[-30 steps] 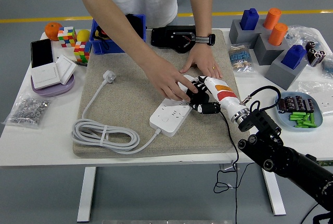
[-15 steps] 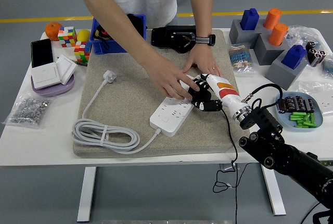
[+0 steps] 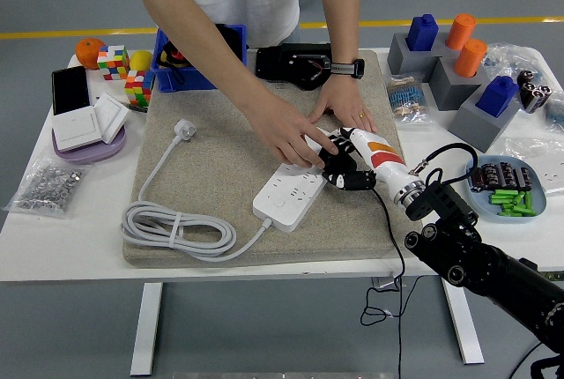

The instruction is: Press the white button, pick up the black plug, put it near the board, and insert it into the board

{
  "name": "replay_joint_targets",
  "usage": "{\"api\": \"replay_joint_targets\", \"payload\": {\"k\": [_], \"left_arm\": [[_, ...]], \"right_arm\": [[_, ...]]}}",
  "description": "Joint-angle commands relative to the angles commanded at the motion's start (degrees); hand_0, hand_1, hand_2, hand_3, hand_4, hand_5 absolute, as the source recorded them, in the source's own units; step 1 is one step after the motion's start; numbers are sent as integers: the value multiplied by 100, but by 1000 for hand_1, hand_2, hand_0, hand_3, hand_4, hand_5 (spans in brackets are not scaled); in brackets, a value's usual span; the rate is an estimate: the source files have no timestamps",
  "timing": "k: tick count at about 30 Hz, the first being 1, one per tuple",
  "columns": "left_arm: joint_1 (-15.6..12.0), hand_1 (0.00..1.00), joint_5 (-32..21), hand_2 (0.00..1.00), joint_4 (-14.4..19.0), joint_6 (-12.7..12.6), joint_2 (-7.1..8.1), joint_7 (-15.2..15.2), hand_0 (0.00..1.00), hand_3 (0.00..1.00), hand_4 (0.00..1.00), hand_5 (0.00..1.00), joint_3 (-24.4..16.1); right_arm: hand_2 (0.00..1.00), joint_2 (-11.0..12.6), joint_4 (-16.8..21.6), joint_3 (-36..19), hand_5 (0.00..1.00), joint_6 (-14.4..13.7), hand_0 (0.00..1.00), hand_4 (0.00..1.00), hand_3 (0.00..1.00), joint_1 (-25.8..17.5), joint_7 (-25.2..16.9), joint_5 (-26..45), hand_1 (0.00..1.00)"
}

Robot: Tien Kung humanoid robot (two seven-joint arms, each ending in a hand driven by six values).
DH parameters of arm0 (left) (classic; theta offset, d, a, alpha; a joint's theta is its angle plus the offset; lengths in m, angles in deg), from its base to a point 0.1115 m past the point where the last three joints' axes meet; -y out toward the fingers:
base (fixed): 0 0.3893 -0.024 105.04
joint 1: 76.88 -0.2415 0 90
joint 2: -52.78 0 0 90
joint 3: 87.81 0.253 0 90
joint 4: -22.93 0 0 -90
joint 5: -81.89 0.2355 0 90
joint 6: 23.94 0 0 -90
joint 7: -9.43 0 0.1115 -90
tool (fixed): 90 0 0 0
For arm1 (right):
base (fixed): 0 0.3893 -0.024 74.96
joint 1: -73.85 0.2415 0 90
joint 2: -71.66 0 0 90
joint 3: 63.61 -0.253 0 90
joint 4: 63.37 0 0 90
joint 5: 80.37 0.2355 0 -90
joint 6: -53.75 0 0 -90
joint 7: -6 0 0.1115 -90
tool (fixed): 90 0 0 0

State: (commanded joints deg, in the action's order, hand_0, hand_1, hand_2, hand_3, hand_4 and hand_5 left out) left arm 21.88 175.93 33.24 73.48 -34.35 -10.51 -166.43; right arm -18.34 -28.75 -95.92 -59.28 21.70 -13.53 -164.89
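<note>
Reaching in from the lower right in the head view, the robot's right hand [image 3: 345,170] sits at the far end of the white power strip [image 3: 289,197], black fingers curled against it; whether they hold anything I cannot tell. No black plug is clearly visible; it may be hidden under the hands. A person's hand [image 3: 286,137] rests on the same end of the strip, touching the robot's fingers, and the other hand [image 3: 342,106] lies flat on the beige mat [image 3: 211,145] just behind. Judging by this, the task looks late, at the insert step. White cable [image 3: 176,225] lies coiled at the mat's left. White table [image 3: 62,229], cluttered at both ends; grey floor with a yellow line beyond. Left arm is out of view
</note>
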Motion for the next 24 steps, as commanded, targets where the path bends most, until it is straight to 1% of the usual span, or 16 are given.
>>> {"api": "replay_joint_targets", "payload": {"k": [5,6,11,12,24], "left_arm": [[1,674,14,656,0,2,-2,-3,681,677,526,178,-8],[1,675,16,656,0,2,-2,-4,681,676,525,177,-7],[1,675,26,656,0,3,-3,-4,681,676,525,177,-16],[2,675,32,656,0,4,-3,-6,682,676,522,174,-21],[10,675,39,656,0,2,-5,-6,681,675,519,171,-40]], "right_arm": [[737,0,25,13,353,67,843,998,799,-7,-19,39,794],[767,0,30,13,403,68,857,998,817,-8,-21,39,825],[767,0,45,-12,403,57,857,998,817,-7,-39,16,825],[763,0,51,-15,430,53,851,998,811,-6,-47,14,813],[758,0,138,-66,418,-2,841,998,805,-30,-134,41,802]]}}
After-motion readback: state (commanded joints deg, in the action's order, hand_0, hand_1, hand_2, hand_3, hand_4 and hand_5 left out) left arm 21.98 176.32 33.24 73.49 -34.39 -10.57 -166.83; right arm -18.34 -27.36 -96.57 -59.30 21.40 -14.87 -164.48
